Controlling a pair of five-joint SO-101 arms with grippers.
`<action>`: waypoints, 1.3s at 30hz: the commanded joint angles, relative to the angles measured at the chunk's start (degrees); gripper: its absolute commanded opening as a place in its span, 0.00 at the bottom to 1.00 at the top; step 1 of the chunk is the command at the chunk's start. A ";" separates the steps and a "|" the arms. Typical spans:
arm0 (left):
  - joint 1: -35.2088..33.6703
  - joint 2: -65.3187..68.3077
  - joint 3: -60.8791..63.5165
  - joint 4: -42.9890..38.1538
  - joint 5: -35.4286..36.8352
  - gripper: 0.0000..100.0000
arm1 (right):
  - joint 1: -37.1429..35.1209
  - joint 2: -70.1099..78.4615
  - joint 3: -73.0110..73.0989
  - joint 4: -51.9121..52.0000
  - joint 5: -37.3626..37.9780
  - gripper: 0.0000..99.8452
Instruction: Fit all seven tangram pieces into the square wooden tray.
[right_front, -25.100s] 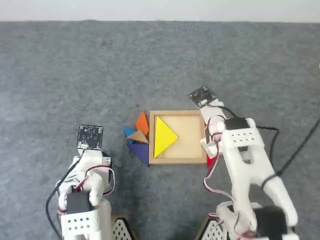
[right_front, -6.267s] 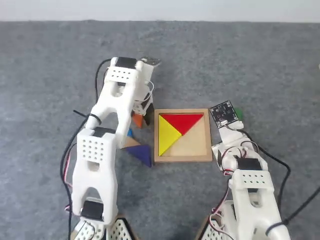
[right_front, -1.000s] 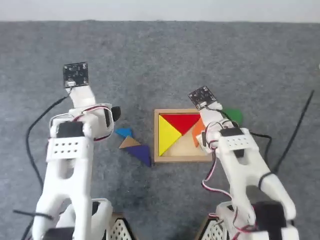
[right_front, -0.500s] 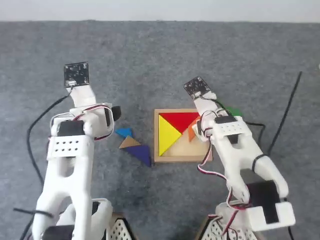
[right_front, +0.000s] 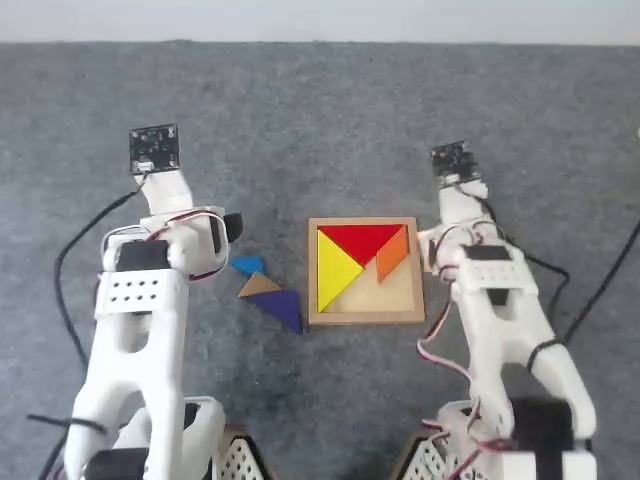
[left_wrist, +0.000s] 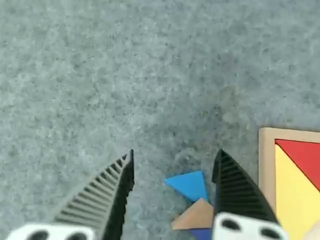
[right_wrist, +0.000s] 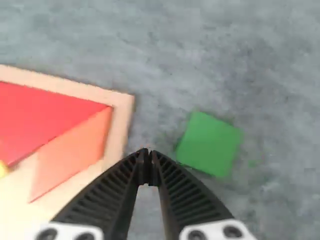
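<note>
**A:** Any lettering to call out down there?

**B:** Nothing legible. The dark circuit board (right_front: 153, 149) on top of the left arm (right_front: 140, 300) has pale specks on it, too small to make out. The second board (right_front: 451, 156), on the right arm (right_front: 497, 305), is the same.

**A:** And the wooden tray (right_front: 365, 318)?

**B:** Plain wood, no readable print.

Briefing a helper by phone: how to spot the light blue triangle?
Find the square wooden tray. Three loose pieces lie beside it, toward the left arm. The light blue triangle lies farthest from the tray, past the tan triangle and navy piece.
</note>
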 joint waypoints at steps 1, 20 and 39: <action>-0.09 -0.26 -0.48 -1.41 -0.09 0.25 | -6.37 -5.14 1.49 -1.80 2.55 0.01; 0.00 -0.18 1.36 -4.04 0.00 0.25 | -10.59 7.25 -4.13 6.11 9.05 0.01; 0.00 -0.18 1.45 -4.04 0.00 0.25 | -19.21 -10.15 7.91 3.12 10.81 0.01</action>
